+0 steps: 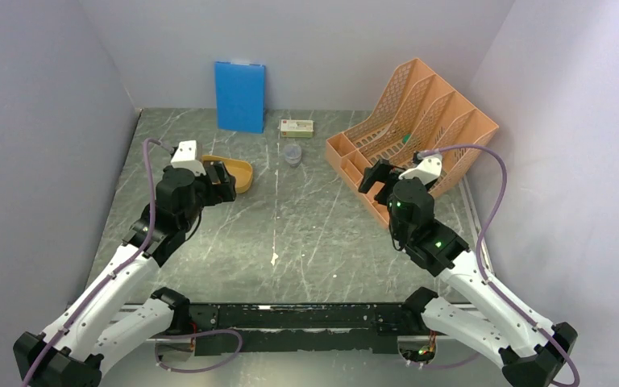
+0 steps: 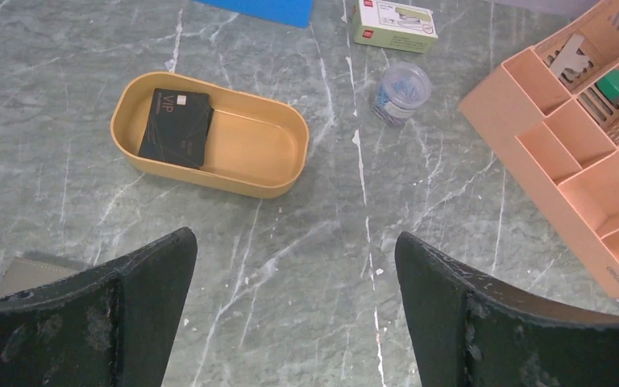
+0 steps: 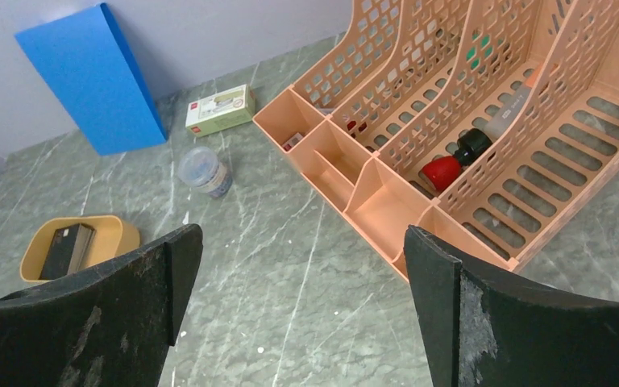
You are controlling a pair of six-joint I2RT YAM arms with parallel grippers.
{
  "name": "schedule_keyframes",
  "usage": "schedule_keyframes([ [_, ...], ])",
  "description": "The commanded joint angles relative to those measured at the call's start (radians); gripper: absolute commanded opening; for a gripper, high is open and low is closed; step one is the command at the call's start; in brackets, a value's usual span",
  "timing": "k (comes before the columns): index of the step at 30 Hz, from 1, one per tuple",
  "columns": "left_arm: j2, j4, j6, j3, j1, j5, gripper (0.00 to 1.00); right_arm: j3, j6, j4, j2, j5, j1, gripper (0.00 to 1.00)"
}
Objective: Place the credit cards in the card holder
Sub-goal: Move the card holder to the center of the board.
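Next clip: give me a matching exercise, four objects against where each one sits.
1 black credit cards
2 flat blue rectangular board
3 small clear round jar
4 red-and-black cylinder

A upright against the back wall
B in a slot of the peach plastic file organiser
C inside the mustard-yellow oval tray
D on the grey marble table, between tray and organiser

Pairs: 1-C, 2-A, 3-D, 4-B

Credit cards [image 2: 176,126] glossy; tray [image 2: 209,177] smooth matt plastic.

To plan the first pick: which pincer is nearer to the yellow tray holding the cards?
Left. The left pincer hangs close by the yellow tray; the right pincer is across the table, by the orange organizer.
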Motion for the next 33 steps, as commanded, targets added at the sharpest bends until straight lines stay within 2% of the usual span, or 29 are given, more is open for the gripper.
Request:
schedule_keyframes([
  [1, 0.001, 0.013, -0.05, 0.001, 0.01, -0.053, 0.97, 0.0, 0.002, -0.022, -0.014, -0.021, -0.011, 1.0],
  [5, 0.012, -0.037, -0.1, 0.014, 0.008, -0.12, 0.97, 0.021, -0.006, -0.042, -0.019, -0.094, -0.01, 1.0],
  [10, 0.044, -0.188, -0.184, 0.063, 0.01, -0.248, 0.96, 0.056, -0.025, -0.044, -0.019, -0.157, -0.012, 1.0],
  [14, 0.086, -0.331, -0.254, 0.109, 0.035, -0.236, 0.96, 0.048, -0.03, -0.028, -0.015, -0.206, -0.013, 1.0],
  [19, 0.153, -0.374, -0.287, 0.09, 0.313, 0.094, 0.96, 0.021, -0.024, -0.014, 0.003, -0.287, -0.011, 1.0],
  [23, 0.242, -0.387, -0.348, 0.068, 0.402, 0.203, 0.96, 0.013, -0.015, -0.009, 0.008, -0.331, -0.012, 1.0],
  [27, 0.293, -0.382, -0.408, 0.058, 0.494, 0.21, 0.96, -0.01, 0.006, -0.004, -0.003, -0.38, -0.012, 1.0],
  [33, 0.331, -0.452, -0.474, 0.066, 0.567, 0.002, 0.96, -0.048, 0.045, 0.002, -0.014, -0.454, -0.011, 1.0],
])
